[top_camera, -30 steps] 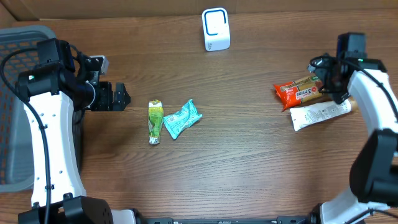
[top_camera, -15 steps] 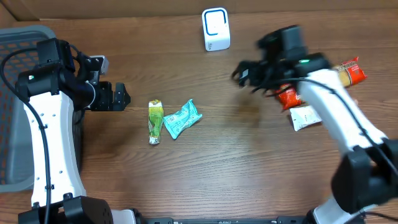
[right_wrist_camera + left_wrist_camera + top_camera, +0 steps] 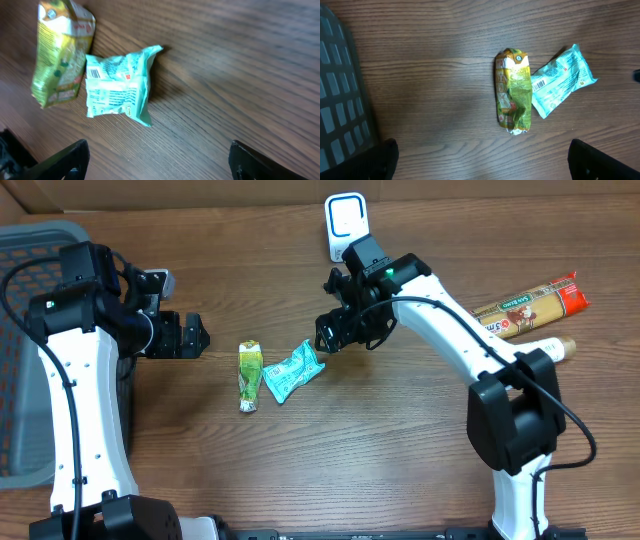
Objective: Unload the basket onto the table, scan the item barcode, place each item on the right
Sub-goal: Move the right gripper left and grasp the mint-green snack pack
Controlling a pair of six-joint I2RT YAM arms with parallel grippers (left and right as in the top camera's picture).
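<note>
**Table stock, barcode scan: both grippers open and empty**

1. Left gripper (image 3: 197,334): jaws spread wide, nothing between them. In the left wrist view its fingers (image 3: 375,160) show only as dark tips at the two lower corners, clear of every item. It hangs over bare wood, left of the packets and well apart from them.

2. Right gripper (image 3: 331,340): jaws also parted wide, holding nothing. In the right wrist view the fingers (image 3: 62,160) sit at the lower corners, and the teal packet lies ahead of them, untouched. From overhead the gripper is just beside the packet's upper-right end.

3. Teal packet (image 3: 293,370): lies flat on the table (image 3: 400,440) near its middle, set at a slant. Its printed barcode (image 3: 93,73) faces up, at the end nearest the green packet.

4. Green packet (image 3: 250,375): crumpled and lying flat, immediately left of the teal packet. Whether the two touch cannot be told.

5. White scanner (image 3: 347,227): stands upright at the far edge, beyond the right gripper.

6. Orange-and-tan pack (image 3: 527,304) and white tube (image 3: 553,348): both lie flat at the right side, near one another.

7. Grey basket (image 3: 35,240): stands at the far left edge, behind the left arm.
</note>
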